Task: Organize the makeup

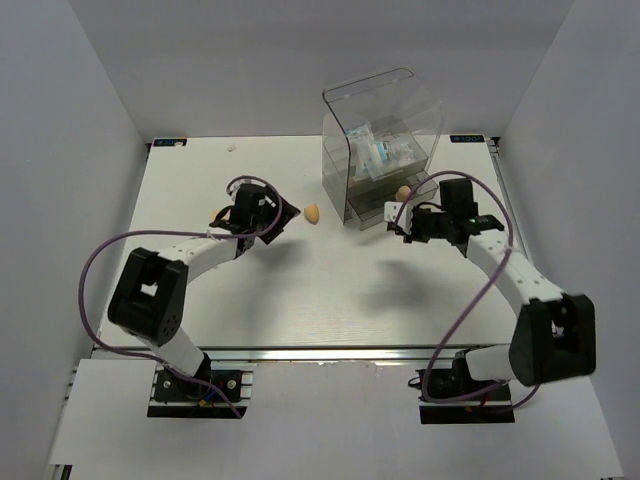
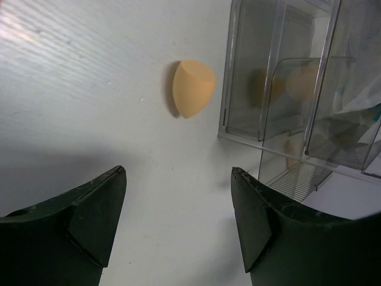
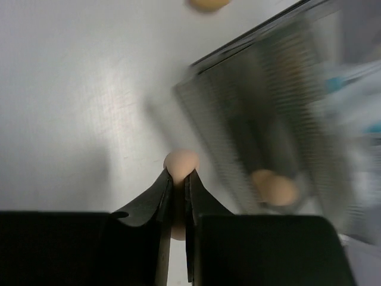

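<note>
White table (image 1: pixel 330 290): right end effector (image 3: pixel 180 179) pinches a sponge (image 3: pixel 181 161), left end effector (image 2: pixel 178 217) agape.

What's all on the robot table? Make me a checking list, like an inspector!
Surface: white table, no spills seen.
Job's things: loose sponge lies ahead of the left hand; pinched sponge is in the right hand; boxed sponge seems to sit in the clear box; side sponge peeks beside the left arm; packet is inside the box.
Clutter: small white speck near the far edge.
Grippers: left hand open, empty; right hand shut.
Cables: purple cables loop along both arms.
Surroundings: plain white walls; nothing else seen.
</note>
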Controlling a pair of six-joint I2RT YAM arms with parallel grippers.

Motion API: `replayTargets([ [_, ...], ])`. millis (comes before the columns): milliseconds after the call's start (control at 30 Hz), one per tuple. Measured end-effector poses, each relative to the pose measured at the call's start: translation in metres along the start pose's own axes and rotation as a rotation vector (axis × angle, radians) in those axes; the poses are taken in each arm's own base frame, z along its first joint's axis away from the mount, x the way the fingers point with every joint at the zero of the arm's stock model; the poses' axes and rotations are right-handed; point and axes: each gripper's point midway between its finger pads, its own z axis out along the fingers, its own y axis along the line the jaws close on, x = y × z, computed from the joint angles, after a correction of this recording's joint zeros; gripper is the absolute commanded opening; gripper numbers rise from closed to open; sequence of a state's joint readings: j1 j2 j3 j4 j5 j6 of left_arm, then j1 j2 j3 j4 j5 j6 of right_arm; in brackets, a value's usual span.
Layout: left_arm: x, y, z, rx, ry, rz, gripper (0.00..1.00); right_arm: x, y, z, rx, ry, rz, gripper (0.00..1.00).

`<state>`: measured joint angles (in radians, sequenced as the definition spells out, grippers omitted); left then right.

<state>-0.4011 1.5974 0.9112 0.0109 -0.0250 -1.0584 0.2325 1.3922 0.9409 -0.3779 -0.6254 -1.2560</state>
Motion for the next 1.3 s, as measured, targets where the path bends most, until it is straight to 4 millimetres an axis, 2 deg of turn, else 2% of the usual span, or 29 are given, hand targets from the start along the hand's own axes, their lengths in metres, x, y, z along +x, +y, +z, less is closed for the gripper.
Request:
replayTargets([
  [67,0.003,-0.006,0.011,0.008,0.028,-0.002,0.8,-0.03,-0.028,-0.019,0.112,-0.054,-0.072,0.13],
  [133,0.005,-0.011,0.022,0.016,0.05,-0.002,0.81,-0.052,-0.054,-0.03,0.188,-0.092,-0.126,0.18],
  [200,0.007,-0.016,0.03,0.025,0.068,-0.002,0.8,-0.061,-0.074,-0.031,0.224,-0.109,-0.158,0.2],
  [300,0.009,-0.02,0.037,0.035,0.091,-0.002,0.8,-0.057,-0.094,-0.017,0.231,-0.106,-0.165,0.26],
  [367,0.01,-0.022,0.04,0.039,0.098,-0.002,0.81,-0.048,-0.098,-0.002,0.209,-0.094,-0.154,0.33],
  [433,0.011,-0.021,0.041,0.041,0.105,-0.002,0.81,-0.037,-0.099,0.015,0.182,-0.076,-0.143,0.46],
  [467,0.012,-0.021,0.041,0.039,0.107,-0.002,0.81,-0.033,-0.099,0.022,0.169,-0.067,-0.141,0.57],
  [600,0.011,-0.023,0.042,0.04,0.108,-0.002,0.81,-0.023,-0.097,0.038,0.141,-0.044,-0.145,0.7],
  [800,0.006,-0.032,0.051,0.043,0.107,0.002,0.8,-0.023,-0.099,0.04,0.15,-0.038,-0.149,0.7],
  [867,0.006,-0.033,0.055,0.033,0.112,0.002,0.76,-0.025,-0.101,0.038,0.162,-0.043,-0.139,0.68],
  [967,0.007,-0.031,0.062,0.008,0.123,-0.001,0.65,-0.035,-0.107,0.029,0.202,-0.066,-0.103,0.67],
  [1167,0.008,-0.027,0.086,-0.095,0.149,0.045,0.65,-0.07,-0.121,-0.02,0.351,-0.159,-0.009,0.67],
  [1300,0.016,-0.03,0.101,-0.147,0.158,0.115,0.65,-0.082,-0.115,-0.047,0.41,-0.199,0.038,0.67],
])
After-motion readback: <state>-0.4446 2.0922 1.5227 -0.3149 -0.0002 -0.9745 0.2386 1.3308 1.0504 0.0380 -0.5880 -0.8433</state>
